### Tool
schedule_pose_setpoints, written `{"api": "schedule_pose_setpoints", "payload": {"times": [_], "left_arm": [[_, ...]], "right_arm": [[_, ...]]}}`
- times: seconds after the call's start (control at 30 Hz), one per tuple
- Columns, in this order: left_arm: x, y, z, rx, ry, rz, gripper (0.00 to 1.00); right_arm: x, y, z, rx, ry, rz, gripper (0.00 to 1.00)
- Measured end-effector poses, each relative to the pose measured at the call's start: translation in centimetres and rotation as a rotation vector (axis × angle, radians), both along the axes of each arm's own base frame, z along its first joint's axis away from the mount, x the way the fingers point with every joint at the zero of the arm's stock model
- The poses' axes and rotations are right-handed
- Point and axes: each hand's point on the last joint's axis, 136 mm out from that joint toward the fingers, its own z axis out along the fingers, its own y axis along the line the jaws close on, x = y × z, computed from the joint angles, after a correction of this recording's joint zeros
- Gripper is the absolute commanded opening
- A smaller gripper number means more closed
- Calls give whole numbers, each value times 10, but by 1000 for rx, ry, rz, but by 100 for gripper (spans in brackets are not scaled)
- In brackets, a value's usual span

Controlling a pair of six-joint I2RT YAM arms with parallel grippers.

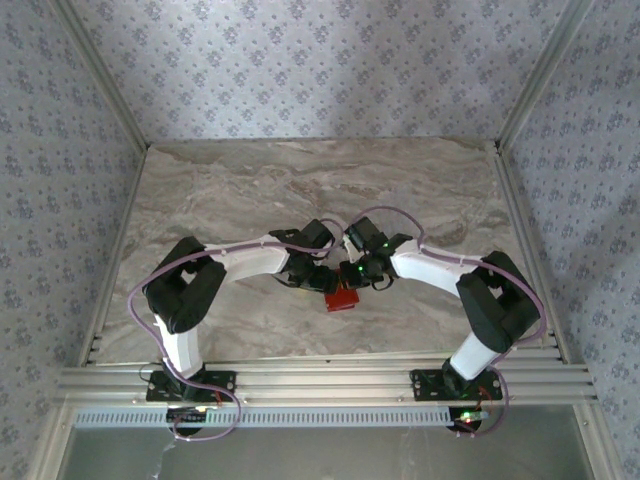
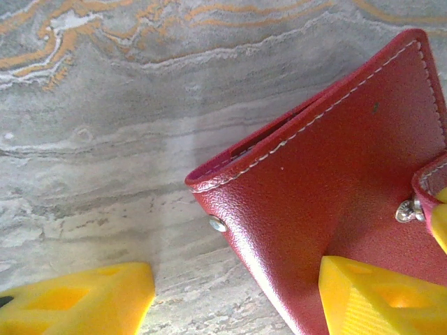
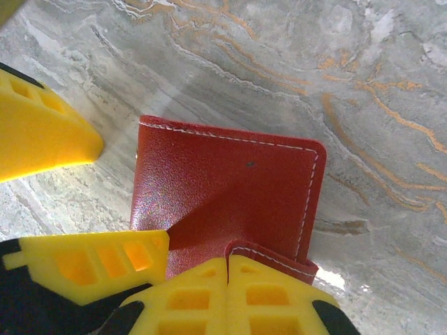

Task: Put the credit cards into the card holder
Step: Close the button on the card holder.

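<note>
**Between the arms: braced for opening**

Red stitched card holder (image 1: 342,298) lies on the marbled tabletop (image 1: 250,190). Right fingers (image 3: 265,296) clamp its flap, probably to lift it; left fingers (image 2: 377,296) stand apart astride a corner, likely steadying.

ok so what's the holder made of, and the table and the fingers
The holder looks like red leather or faux leather: pebbled grain, white edge stitching, a metal stud. The table looks marble-patterned, grey with orange veins, possibly laminate. The fingers look like matte yellow plastic, hollowed with cut-outs.
</note>
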Motion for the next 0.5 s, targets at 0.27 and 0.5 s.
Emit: {"api": "schedule_pose_setpoints", "payload": {"times": [0.27, 0.5], "left_arm": [[1, 1, 0, -11, 12, 6, 66], [1, 1, 0, -13, 16, 7, 66]], "right_arm": [[3, 2, -2, -12, 13, 1, 0], [3, 3, -4, -18, 21, 0, 0]]}}
